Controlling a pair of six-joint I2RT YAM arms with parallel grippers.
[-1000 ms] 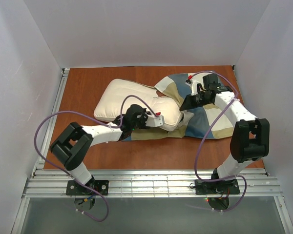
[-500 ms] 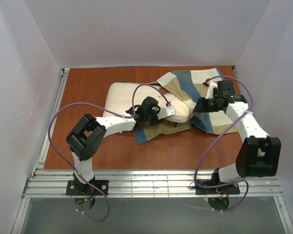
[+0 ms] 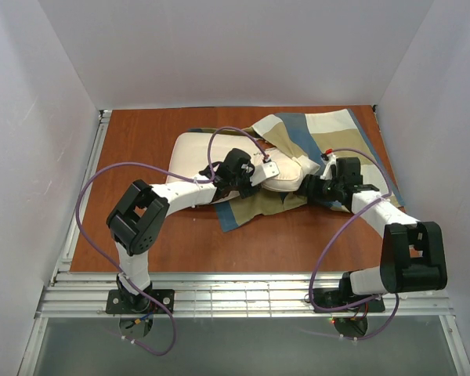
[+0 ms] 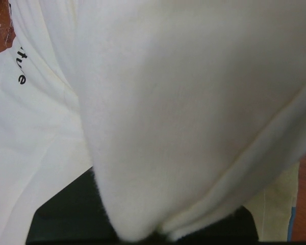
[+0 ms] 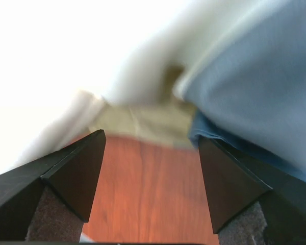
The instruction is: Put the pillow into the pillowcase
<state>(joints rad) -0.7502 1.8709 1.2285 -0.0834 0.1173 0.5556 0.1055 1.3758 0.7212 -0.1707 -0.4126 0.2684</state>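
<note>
The cream pillow [image 3: 192,153] lies at the table's middle, and its right end [image 3: 286,176] sits inside the mouth of the blue, tan and cream pillowcase [image 3: 317,129]. My left gripper [image 3: 260,170] is at that end, shut on a fold of the pillow [image 4: 194,102] that fills the left wrist view; black print [image 4: 20,66] shows on it. My right gripper [image 3: 319,188] hovers low just right of the pillow's end. Its fingers [image 5: 79,168] stand open over bare wood, with the blue pillowcase cloth [image 5: 255,87] just beyond them and nothing between them.
The wooden table [image 3: 141,227] is walled in white on three sides. A metal rail [image 3: 86,180] runs along its left edge. A lower flap of the pillowcase [image 3: 254,205] trails toward the near side. Purple cables loop over both arms.
My right gripper has opened, let go of the pillowcase and dropped back toward the near side. My left gripper has carried the pillow's end to the right.
</note>
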